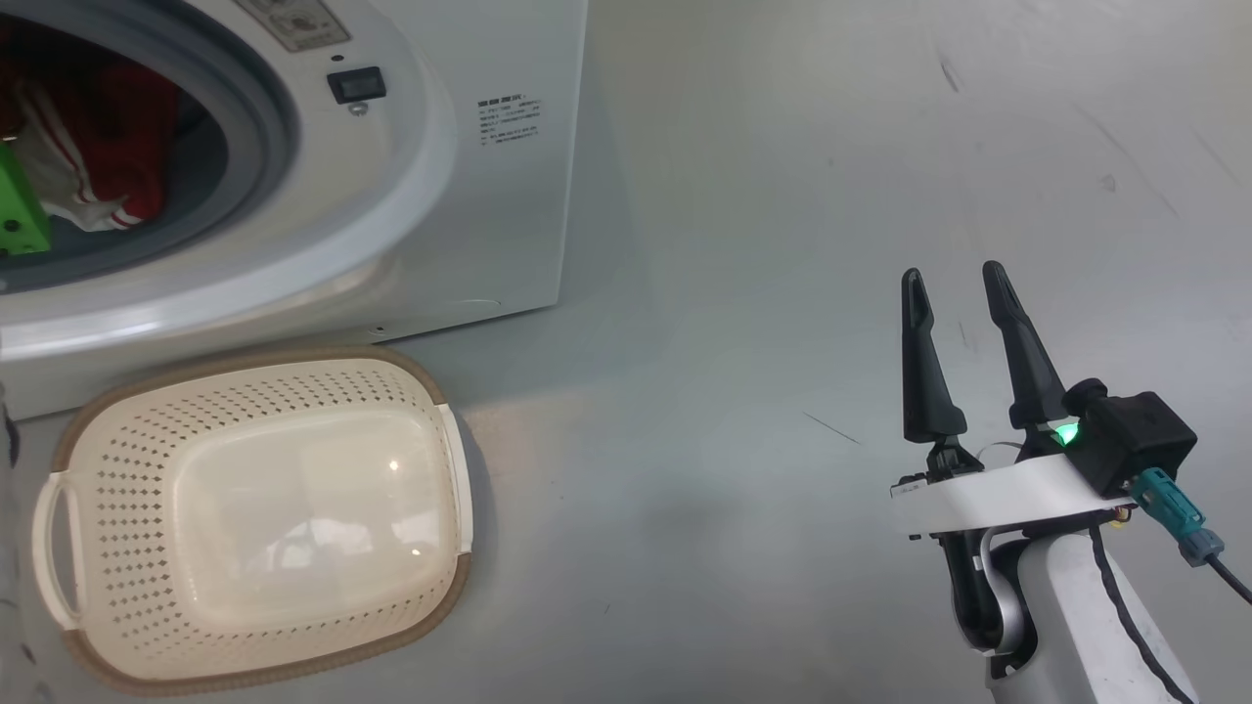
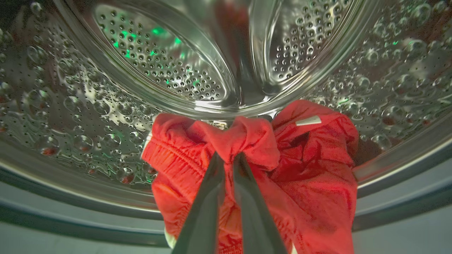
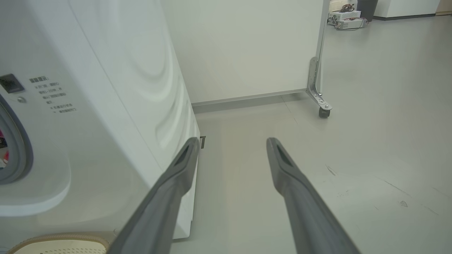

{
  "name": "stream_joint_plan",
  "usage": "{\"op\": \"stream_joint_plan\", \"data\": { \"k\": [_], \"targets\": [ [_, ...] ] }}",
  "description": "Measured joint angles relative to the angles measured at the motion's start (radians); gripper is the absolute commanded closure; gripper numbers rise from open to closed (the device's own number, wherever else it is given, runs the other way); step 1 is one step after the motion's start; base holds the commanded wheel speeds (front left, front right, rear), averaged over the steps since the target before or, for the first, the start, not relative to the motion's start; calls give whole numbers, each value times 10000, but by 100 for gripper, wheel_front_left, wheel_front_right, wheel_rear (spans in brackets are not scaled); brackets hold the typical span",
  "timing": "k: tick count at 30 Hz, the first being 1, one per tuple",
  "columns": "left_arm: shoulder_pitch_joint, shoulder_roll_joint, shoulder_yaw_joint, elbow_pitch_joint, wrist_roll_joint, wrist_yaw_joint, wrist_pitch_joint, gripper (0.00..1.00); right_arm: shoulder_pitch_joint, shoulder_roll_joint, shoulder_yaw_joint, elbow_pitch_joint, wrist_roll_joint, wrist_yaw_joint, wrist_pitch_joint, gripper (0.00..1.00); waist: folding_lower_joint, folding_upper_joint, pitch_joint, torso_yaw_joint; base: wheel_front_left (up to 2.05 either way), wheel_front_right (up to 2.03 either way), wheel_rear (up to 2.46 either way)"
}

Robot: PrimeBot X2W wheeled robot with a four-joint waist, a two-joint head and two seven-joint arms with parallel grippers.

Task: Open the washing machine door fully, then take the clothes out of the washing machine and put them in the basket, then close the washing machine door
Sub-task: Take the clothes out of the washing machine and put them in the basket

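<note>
- A pale grey floor [image 1: 782, 244], glossy and lightly scuffed, carries everything here.
- Nearest, the right claw [image 1: 953, 276] hangs over bare floor, well apart from the other things. Its two long dark fingers are spread wide and a green light glows at its base.
- The basket [image 1: 127, 469] sits on the floor just beside the foot of the washing machine [image 1: 509, 215], below the round opening. Its smooth cream bottom catches the light.
- The white washing machine shows its opening, ringed by a grey gasket [image 1: 264, 117], with a small black switch on the front panel beside it.
- The clothes [image 2: 310, 169], red with white striped trim, are inside the machine. They lie bunched low at the front of the perforated steel drum [image 2: 159, 63], close to the gasket lip.
- The left claw [image 2: 229, 155] reaches into the drum, its fingers pressed nearly together and pinching a raised fold of the red cloth.
- Farthest, beyond the machine's side, a white wall panel [image 3: 247, 46] stands on a metal caster foot [image 3: 323, 111].
</note>
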Motion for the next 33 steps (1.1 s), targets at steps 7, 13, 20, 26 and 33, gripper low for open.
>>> {"op": "stream_joint_plan", "data": {
  "k": [7, 13, 20, 26, 33],
  "targets": [
    [463, -577, 13, -6, -439, -476, -1183, 100, 233, -2, -176, 173, -174, 19, 0, 0, 0, 0, -569, 422, 0, 0, 0],
    [1167, -786, -192, -19, -497, -732, -2245, 100, 456, 0, -337, 307, -336, 92, 0, 0, 0, 0, -1101, 797, 0, 0, 0],
    [2089, -1091, -454, -92, -497, -903, -2823, 100, 820, -21, -506, 430, -435, 194, 0, 0, 0, 0, -1747, 1243, 0, 0, 0],
    [2824, -1298, -673, -336, -497, -995, -2886, 100, 1195, -27, -631, 479, -508, 240, 0, 0, 0, 0, -2284, 1604, 0, 0, 0],
    [3833, -1365, -924, -744, -497, -1009, -2888, 100, 1508, -21, -644, 550, -550, 364, 0, 0, 0, 0, -2835, 1950, 0, 0, 0]
  ]
}}
